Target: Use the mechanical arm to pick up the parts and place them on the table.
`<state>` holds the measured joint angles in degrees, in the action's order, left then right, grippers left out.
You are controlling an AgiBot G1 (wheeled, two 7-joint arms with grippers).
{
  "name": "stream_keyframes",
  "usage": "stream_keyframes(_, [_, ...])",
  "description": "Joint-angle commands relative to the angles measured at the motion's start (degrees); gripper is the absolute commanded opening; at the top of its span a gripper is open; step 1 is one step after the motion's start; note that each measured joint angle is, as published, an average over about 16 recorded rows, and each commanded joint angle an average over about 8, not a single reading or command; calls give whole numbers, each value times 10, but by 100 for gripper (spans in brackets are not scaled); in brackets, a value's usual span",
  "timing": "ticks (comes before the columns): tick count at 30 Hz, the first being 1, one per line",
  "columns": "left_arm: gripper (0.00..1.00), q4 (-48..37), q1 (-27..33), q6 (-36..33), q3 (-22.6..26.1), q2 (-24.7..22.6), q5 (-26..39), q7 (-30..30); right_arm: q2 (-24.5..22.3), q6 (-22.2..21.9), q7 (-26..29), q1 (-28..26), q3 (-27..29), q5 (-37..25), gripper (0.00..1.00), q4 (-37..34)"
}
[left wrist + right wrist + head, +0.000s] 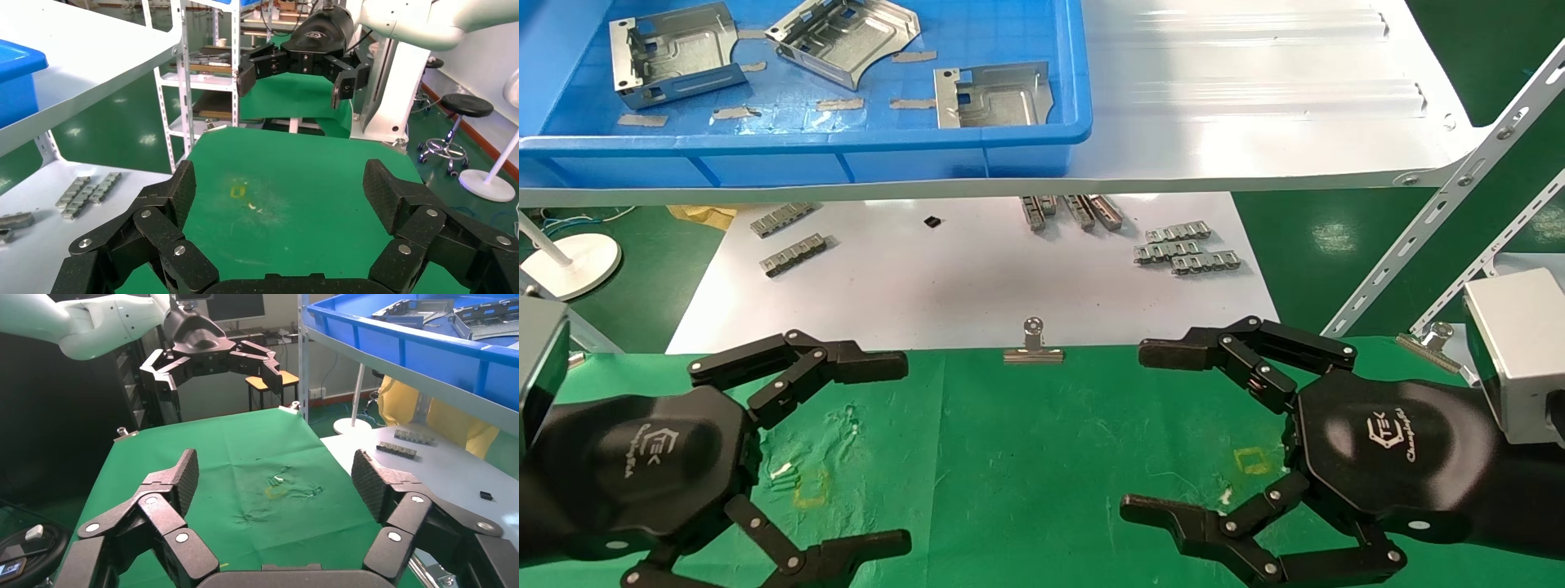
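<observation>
Three silver-grey sheet-metal parts lie in a blue bin (805, 143) on the white shelf at the back left: one at the left (674, 53), one in the middle (846, 37), one at the right (993, 94). Two of them show in the right wrist view (410, 309). My left gripper (901, 452) is open and empty over the green table (1009, 457) at the near left; its own view (281, 190) shows only cloth between the fingers. My right gripper (1138, 430) is open and empty at the near right, also over bare cloth (272, 478). The two grippers face each other.
The white shelf (1254, 98) overhangs a white sheet with small ribbed strips (793, 253) (1185, 249). A binder clip (1032, 347) sits on the cloth's far edge, another (1430, 339) at the right. Slanted shelf struts (1442, 204) stand at the right. Yellow marks (1252, 460) dot the cloth.
</observation>
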<state>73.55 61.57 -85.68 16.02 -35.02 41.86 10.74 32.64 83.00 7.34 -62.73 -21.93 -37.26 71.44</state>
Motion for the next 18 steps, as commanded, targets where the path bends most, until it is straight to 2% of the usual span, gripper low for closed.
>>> stream_keyframes(1, [100, 0, 0, 0, 0, 0, 0, 0, 0, 0, 0, 0, 0, 0, 0, 0])
stream_keyframes(18, [100, 0, 0, 0, 0, 0, 0, 0, 0, 0, 0, 0, 0, 0, 0, 0])
